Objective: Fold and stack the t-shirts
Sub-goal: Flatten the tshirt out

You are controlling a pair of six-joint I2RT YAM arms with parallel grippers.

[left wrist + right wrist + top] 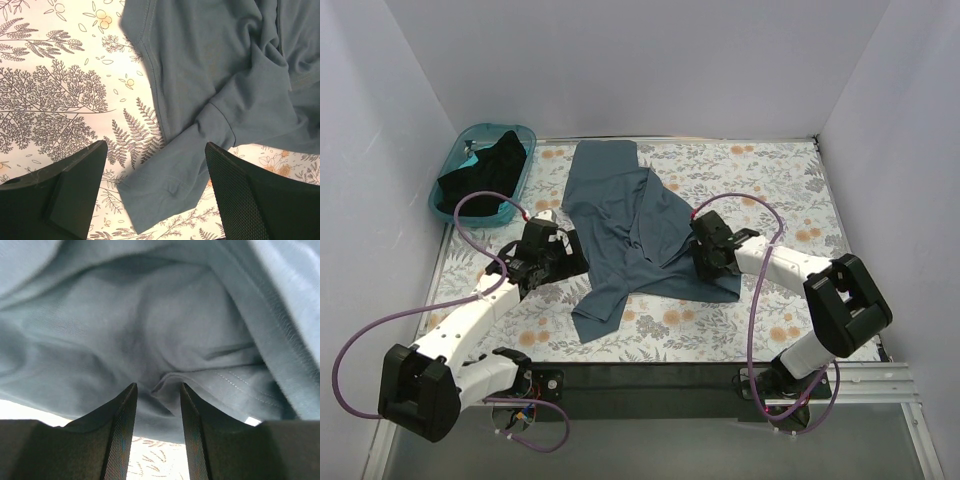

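On the floral table (pixel 780 320) the blue-grey tee (pixel 620 215) sprawls rumpled. It looks soft, light and saggy, so pinch seams or hems. Far-left of it, a basket (pixel 450 165) holds the black tee (pixel 485 170). The left gripper (pixel 156 147) gapes empty over its sleeve. The right gripper (pixel 157 386), narrowly parted, meets a fold; I cannot tell if it grips.

i counted 2 t-shirts: 1 blue-grey t-shirt (pixel 630 225) and 1 black t-shirt (pixel 485 170). there was 1 teal basket (pixel 525 138) and 1 table (pixel 785 200), which had 1 flowered cover over it. i had 2 arms, so 2 grippers: 1 left gripper (pixel 570 252) and 1 right gripper (pixel 700 245). each wrist view showed 2 black fingers (pixel 65 195), which made 4 in all. there were 2 purple cables looping off my arms, 1 left cable (pixel 470 205) and 1 right cable (pixel 752 300). at the near edge i saw 2 arm bases.
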